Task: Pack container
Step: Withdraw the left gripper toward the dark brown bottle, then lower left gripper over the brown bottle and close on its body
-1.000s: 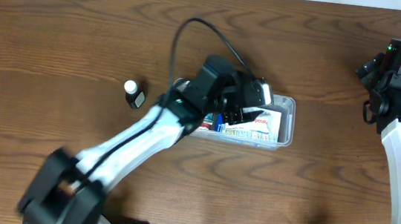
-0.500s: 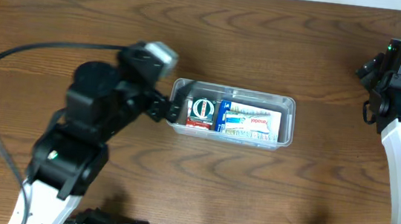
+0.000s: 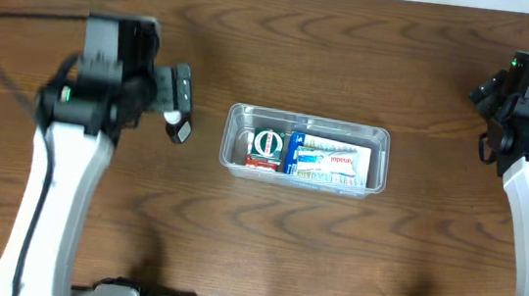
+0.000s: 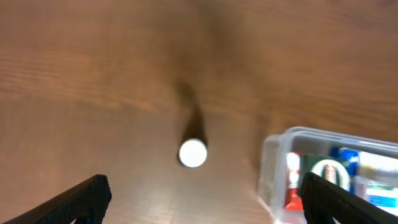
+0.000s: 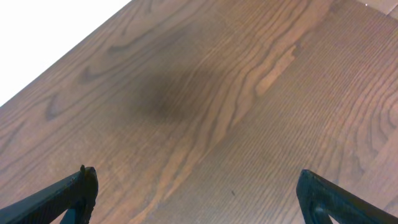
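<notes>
**A:** Container (image 3: 380, 133) first: one clear tub, lying mid-table, a little right of centre, long sides running left to right.

**B:** Counted inside?

**A:** Three seen. One green box with a round white logo (image 3: 266, 144) at the left end. Its red side (image 3: 261, 164) showing just beneath that, on the near side. One blue-and-white box (image 3: 327, 161) and one smaller white pack filling the right part.

**B:** Anything outside the tub?

**A:** One small dark bottle (image 3: 177, 125), white cap up, left of the container, near but apart.

**B:** And the grippers?

**A:** Two. Left gripper (image 4: 204, 183) raised above the left part of the table, fingers spread wide, pinching nothing. Bottle showing between the fingertips in the left wrist view, container's left end at the right of that view. Right gripper (image 5: 196, 183) at the right edge, toward the far side, well apart from the container. Likewise spread wide, only wood grain below.

**B:** Surface?

**A:** One table (image 3: 331, 263), dark brown wood.
</notes>
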Controlling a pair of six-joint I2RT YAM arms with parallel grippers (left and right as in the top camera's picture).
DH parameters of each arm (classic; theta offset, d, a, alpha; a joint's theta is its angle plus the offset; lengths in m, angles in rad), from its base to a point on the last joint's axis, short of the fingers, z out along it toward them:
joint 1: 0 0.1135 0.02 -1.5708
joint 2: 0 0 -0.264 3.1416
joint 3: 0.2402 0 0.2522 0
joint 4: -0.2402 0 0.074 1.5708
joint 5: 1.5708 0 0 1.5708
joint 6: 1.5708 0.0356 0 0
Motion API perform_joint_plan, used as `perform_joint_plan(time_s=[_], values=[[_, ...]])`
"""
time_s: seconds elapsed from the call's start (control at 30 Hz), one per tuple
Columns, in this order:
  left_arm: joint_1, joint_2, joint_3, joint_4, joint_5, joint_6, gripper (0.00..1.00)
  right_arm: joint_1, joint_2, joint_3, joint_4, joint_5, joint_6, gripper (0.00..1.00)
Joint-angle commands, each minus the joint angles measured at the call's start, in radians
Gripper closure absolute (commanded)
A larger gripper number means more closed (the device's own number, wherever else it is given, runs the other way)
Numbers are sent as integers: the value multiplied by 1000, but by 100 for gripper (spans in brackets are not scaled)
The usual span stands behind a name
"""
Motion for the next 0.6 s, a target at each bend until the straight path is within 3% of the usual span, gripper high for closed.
perform_joint_plan(time_s=[0.0, 0.2, 0.43, 0.57], values=[[5, 118, 56, -42, -2, -23, 2, -5, 1, 1, 0, 11, 14, 1], [6, 261, 56, -55, 20, -19, 2, -5, 1, 1, 0, 11, 14, 1], [6, 302, 56, -81, 20, -25, 0, -5, 1, 1, 0, 11, 14, 1], [6, 304, 53, -91, 20, -36, 7, -5, 1, 1, 0, 11, 14, 1]])
